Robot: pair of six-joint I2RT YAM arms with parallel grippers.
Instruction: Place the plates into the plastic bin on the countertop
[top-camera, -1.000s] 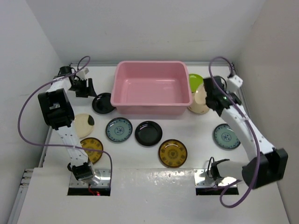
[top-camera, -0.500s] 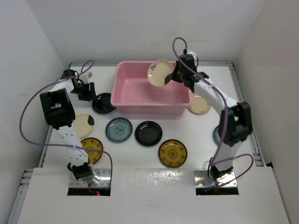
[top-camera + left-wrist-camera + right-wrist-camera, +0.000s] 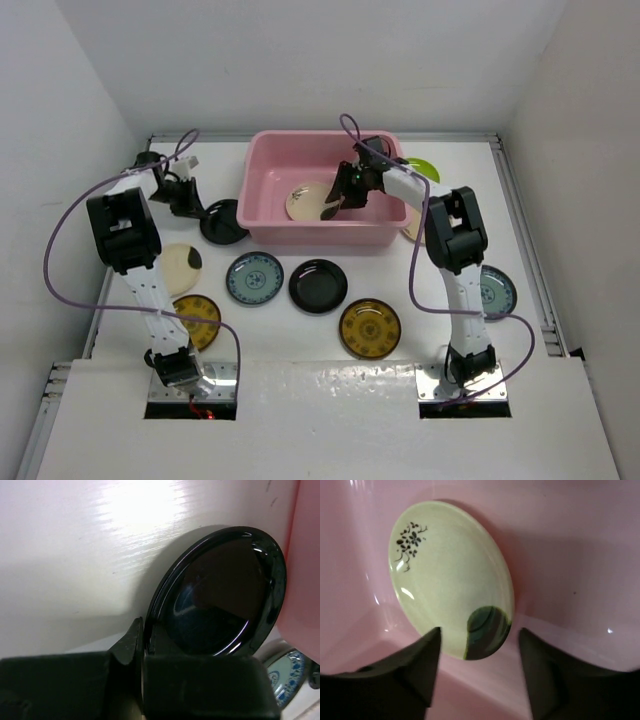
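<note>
The pink plastic bin (image 3: 325, 232) stands at the back middle of the white countertop (image 3: 560, 200). A cream plate with a dark blotch (image 3: 308, 200) (image 3: 445, 585) lies on the bin's floor. My right gripper (image 3: 343, 192) (image 3: 480, 647) hangs open just above it, one finger on either side, touching nothing. My left gripper (image 3: 198, 208) (image 3: 143, 635) is shut on the rim of a glossy black plate (image 3: 226, 222) (image 3: 220, 590), which sits against the bin's left wall (image 3: 302, 570).
On the countertop in front of the bin lie a cream blotched plate (image 3: 180, 268), a teal plate (image 3: 254, 278), a black plate (image 3: 318, 285) and two amber plates (image 3: 370, 327) (image 3: 196, 320). At the right are a lime green plate (image 3: 424, 170) and another teal plate (image 3: 500, 292), partly behind the right arm.
My right arm swung the cream plate from the right over the bin, lowered it inside and opened. My left gripper closed on the black plate's rim.
</note>
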